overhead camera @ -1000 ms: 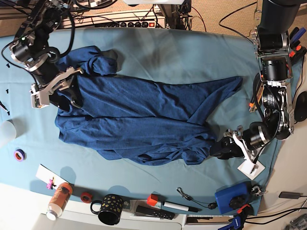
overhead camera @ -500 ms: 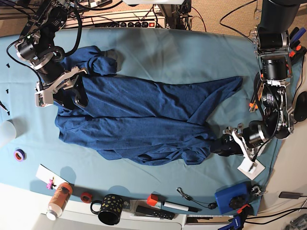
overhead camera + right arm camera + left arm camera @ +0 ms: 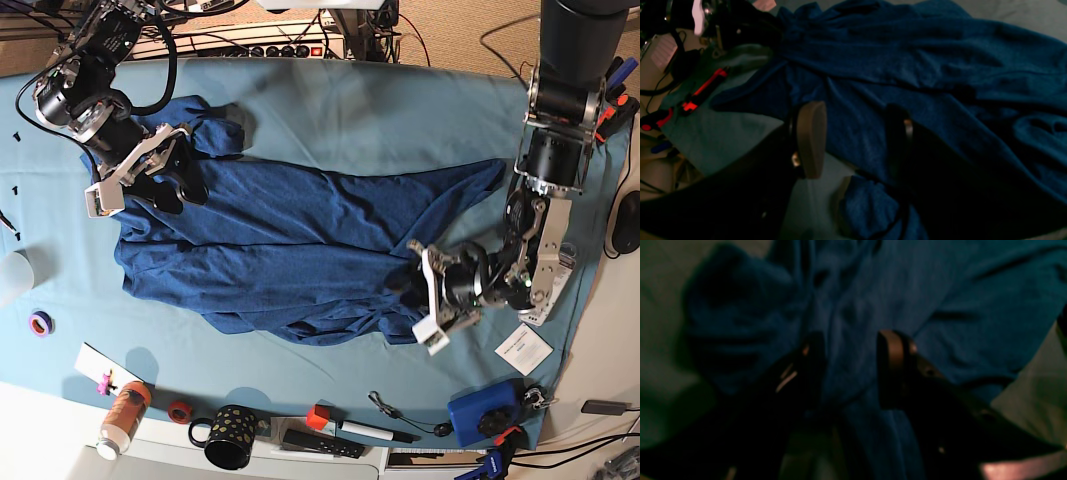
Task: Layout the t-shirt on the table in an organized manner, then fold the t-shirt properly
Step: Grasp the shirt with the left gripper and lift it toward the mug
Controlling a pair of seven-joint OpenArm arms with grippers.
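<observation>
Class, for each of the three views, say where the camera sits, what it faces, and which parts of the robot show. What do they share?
Base: overhead, facing down on the table; both arms show.
Left wrist: behind the left gripper, facing bunched fabric; jaws apart.
Right wrist: behind the right gripper, looking along the garment; jaws apart.
Shared: the t-shirt appears in all three.

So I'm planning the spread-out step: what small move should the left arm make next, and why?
Probably lower the left gripper to the bunched fabric, then close its open fingers. The t-shirt lies crumpled and twisted on the table, and this gripper sits above its wrinkled lower corner, so a grip there would let it pull the edge flat. The right gripper is open too.
</observation>
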